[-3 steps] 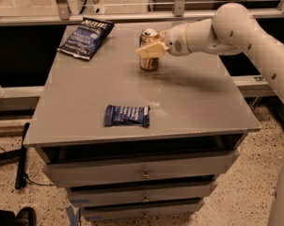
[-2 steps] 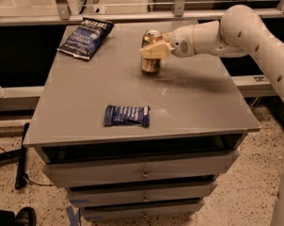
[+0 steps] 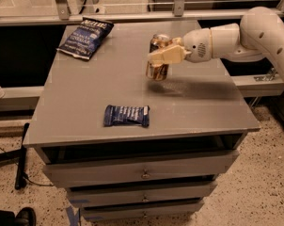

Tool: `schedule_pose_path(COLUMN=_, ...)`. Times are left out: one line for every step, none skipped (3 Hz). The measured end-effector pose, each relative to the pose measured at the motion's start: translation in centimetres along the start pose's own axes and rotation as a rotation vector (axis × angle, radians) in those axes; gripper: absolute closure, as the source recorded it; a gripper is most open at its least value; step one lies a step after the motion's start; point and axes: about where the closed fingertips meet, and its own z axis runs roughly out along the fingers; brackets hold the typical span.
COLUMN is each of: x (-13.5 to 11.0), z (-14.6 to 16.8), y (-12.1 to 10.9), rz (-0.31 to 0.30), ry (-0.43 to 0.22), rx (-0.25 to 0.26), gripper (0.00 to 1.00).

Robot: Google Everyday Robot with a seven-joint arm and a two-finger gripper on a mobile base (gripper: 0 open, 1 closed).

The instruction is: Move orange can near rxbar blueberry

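Note:
The orange can [image 3: 157, 70] is held upright just above the grey tabletop [image 3: 85, 88], right of its middle. My gripper [image 3: 161, 55] reaches in from the right and is shut on the can's upper half, its cream fingers [image 3: 166, 56] across the side. The rxbar blueberry [image 3: 126, 115], a flat dark blue bar with white print, lies near the front edge, to the front left of the can and well apart from it.
A larger dark blue chip bag [image 3: 85, 37] lies at the table's back left corner. The table is a cabinet with drawers [image 3: 142, 173] below. A rail and glass panel run behind it. My white arm [image 3: 255, 32] spans the right side.
The gripper with the can has shifted a little toward the front of the table and the can has come slightly up off the surface. The bar and bag have not moved.

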Motion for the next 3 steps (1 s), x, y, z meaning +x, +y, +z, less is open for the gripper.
schedule_pose_path(x=0.5, z=-1.4, y=3.8, rz=0.011, ry=0.026, rx=-0.054, gripper=1.00)
schedule_pose_path(x=0.8, z=-1.5, y=4.2, rz=0.014, ry=0.032, rx=-0.060, gripper=1.00)
schedule_pose_path(x=1.1, z=-1.5, y=4.8, rz=-0.006, ry=0.046, rx=-0.079, gripper=1.00)
